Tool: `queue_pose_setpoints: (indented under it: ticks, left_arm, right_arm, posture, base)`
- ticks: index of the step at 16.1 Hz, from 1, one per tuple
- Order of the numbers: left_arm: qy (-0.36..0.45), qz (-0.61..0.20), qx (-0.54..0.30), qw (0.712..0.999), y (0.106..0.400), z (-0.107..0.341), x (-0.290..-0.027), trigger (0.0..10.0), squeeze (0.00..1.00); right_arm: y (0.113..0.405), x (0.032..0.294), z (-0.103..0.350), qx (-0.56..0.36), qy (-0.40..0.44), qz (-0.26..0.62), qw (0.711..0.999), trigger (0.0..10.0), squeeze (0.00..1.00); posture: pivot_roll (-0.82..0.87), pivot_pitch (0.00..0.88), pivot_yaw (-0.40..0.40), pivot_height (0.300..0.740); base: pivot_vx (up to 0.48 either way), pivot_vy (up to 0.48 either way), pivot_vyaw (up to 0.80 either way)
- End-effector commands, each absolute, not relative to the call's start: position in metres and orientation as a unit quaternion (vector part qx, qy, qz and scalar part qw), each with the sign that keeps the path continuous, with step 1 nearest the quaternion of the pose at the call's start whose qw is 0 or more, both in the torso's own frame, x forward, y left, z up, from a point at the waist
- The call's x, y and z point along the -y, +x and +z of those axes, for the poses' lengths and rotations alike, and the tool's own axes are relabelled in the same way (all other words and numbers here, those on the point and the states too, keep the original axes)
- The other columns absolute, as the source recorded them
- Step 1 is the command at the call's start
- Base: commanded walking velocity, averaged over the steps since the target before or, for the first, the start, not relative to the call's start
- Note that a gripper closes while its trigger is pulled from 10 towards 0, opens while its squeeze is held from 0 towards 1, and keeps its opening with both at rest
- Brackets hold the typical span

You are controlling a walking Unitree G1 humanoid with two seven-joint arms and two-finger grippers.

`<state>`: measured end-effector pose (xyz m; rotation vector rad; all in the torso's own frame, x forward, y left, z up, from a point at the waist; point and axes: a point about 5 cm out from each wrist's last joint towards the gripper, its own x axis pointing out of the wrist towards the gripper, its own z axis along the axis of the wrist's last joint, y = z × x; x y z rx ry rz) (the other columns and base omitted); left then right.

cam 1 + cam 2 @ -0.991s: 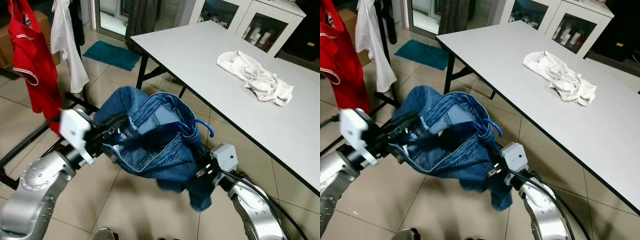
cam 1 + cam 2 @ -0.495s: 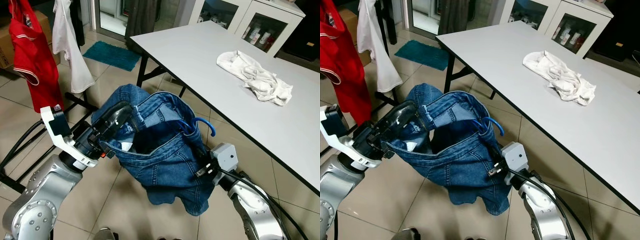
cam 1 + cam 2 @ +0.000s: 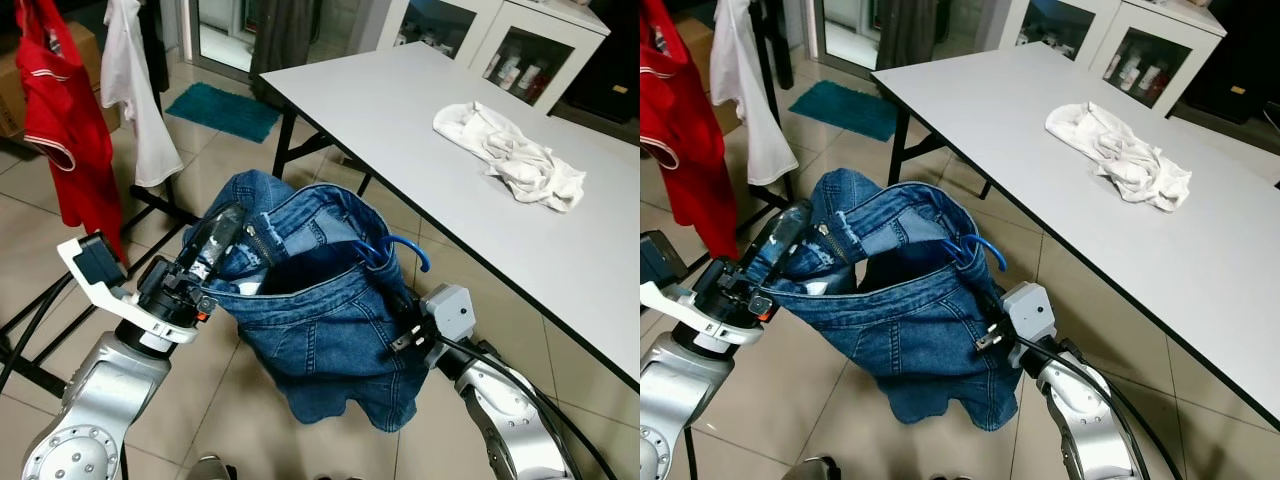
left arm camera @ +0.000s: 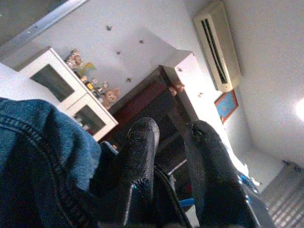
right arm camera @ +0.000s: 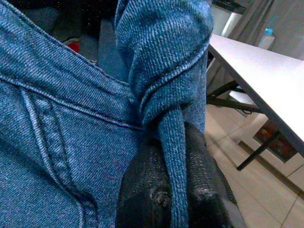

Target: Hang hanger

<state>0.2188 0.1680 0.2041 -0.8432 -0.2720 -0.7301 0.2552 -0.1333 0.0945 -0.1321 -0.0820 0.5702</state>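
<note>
Beside the white table (image 3: 420, 120) with its crumpled white cloth (image 3: 510, 155), a red shirt (image 3: 65, 120) hangs on the rack. We hold blue jeans (image 3: 320, 320) between our grippers, a blue hanger (image 3: 400, 250) hooking from the waistband. Our right gripper (image 5: 171, 190) pinches the denim; our left gripper (image 4: 171, 166), fingers slightly parted, touches the waistband.

Head pair looks down, sharing jeans (image 3: 320, 330) and table (image 3: 420, 140); wrist cameras sit close (left faces ceilingward).
</note>
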Motion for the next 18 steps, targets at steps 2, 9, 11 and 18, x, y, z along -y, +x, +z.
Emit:
queue_pose_setpoints:
  ticks: [2, 9, 11, 18]
  left_arm:
    - [-0.387, -0.334, 0.115, 0.852, 0.218, 0.202, -0.166, 10.0, 1.00]
    - [0.021, -0.301, 0.062, 0.951, 0.234, 0.177, -0.167, 10.0, 0.00]
    - [0.097, -0.292, 0.058, 0.950, 0.238, 0.172, -0.170, 10.0, 0.00]
    - [0.128, -0.293, 0.060, 0.946, 0.237, 0.162, -0.173, 0.0, 0.00]
  right_arm:
    - [0.258, 0.142, 0.100, 0.052, -0.065, 0.267, 0.960, 0.0, 0.00]
    - [0.258, 0.143, 0.101, 0.053, -0.065, 0.266, 0.960, 0.0, 0.00]
    - [0.257, 0.143, 0.100, 0.052, -0.065, 0.264, 0.961, 0.0, 0.00]
    - [0.254, 0.142, 0.099, 0.050, -0.062, 0.263, 0.961, 0.0, 0.00]
  posture:
    - [0.14, 0.131, -0.190, 0.740]
    - [0.13, 0.130, -0.185, 0.740]
    - [0.13, 0.134, -0.183, 0.740]
    - [0.13, 0.142, -0.182, 0.740]
  base:
    - [0.000, 0.000, 0.00]
    - [0.000, 0.000, 0.00]
    - [0.000, 0.000, 0.00]
    - [0.000, 0.000, 0.00]
